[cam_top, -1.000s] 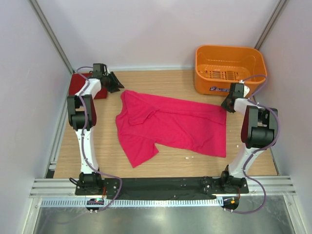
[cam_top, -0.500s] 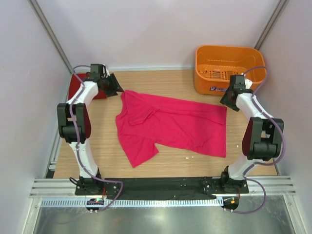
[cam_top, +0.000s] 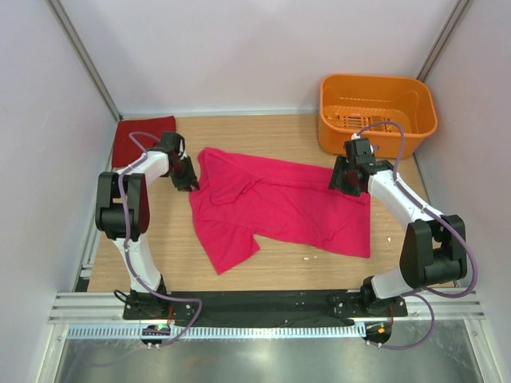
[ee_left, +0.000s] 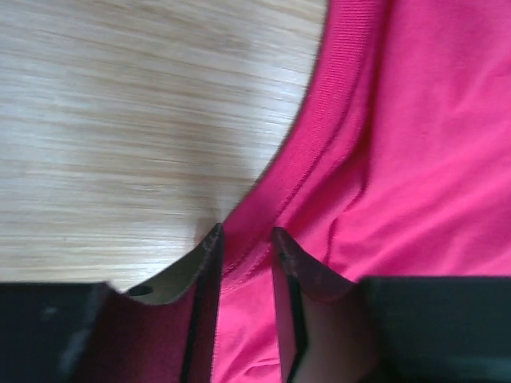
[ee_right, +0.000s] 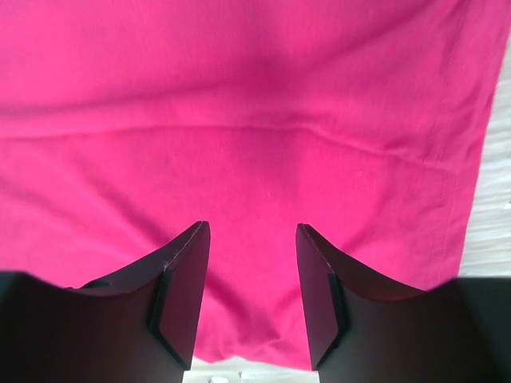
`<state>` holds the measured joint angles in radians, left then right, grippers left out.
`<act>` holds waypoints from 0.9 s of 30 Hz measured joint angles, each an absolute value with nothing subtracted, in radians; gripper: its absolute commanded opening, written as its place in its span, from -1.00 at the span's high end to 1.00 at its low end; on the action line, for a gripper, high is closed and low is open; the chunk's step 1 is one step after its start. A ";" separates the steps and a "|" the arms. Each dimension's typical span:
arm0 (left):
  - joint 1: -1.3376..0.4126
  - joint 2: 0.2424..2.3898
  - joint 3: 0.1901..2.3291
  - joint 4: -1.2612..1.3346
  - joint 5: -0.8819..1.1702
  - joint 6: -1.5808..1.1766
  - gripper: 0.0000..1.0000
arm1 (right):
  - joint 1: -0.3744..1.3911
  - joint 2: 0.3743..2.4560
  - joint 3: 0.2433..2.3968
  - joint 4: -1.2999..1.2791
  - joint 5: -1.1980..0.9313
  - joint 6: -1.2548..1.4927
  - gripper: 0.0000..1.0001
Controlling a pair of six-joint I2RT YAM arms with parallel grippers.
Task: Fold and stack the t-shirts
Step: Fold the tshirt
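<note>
Magenta t-shirt (cam_top: 279, 203) on wooden table (cam_top: 279, 132), white walls (cam_top: 239, 48), left pincer (ee_left: 245, 231) narrow astride collar (ee_left: 319, 136), right pincer (ee_right: 252, 226) wide.

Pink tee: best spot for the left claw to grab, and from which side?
Grip the pink tee by its ribbed collar band, coming from the table side. It's a thick curved rim lying flat; the left claw straddles it.

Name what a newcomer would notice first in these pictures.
A bright magenta t-shirt lies spread across the middle of the wooden table, with the left gripper at its collar and the right gripper open over its far right corner. An orange basket stands in the far right corner; a folded crimson t-shirt lies in the far left.
</note>
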<state>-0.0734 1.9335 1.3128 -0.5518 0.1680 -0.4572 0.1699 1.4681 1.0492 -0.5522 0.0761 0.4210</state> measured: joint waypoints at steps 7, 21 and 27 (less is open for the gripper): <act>-0.071 1.932 1.298 -0.556 0.116 -0.437 0.86 | 0.208 1.478 1.029 -0.554 0.006 0.421 -0.01; -0.022 1.928 1.316 -0.607 0.045 -0.387 0.18 | 0.347 1.594 1.056 -0.451 -0.139 0.504 -0.03; -0.024 1.832 1.293 -0.664 0.049 -0.415 0.16 | 0.413 1.707 1.054 -0.139 -0.250 0.706 0.22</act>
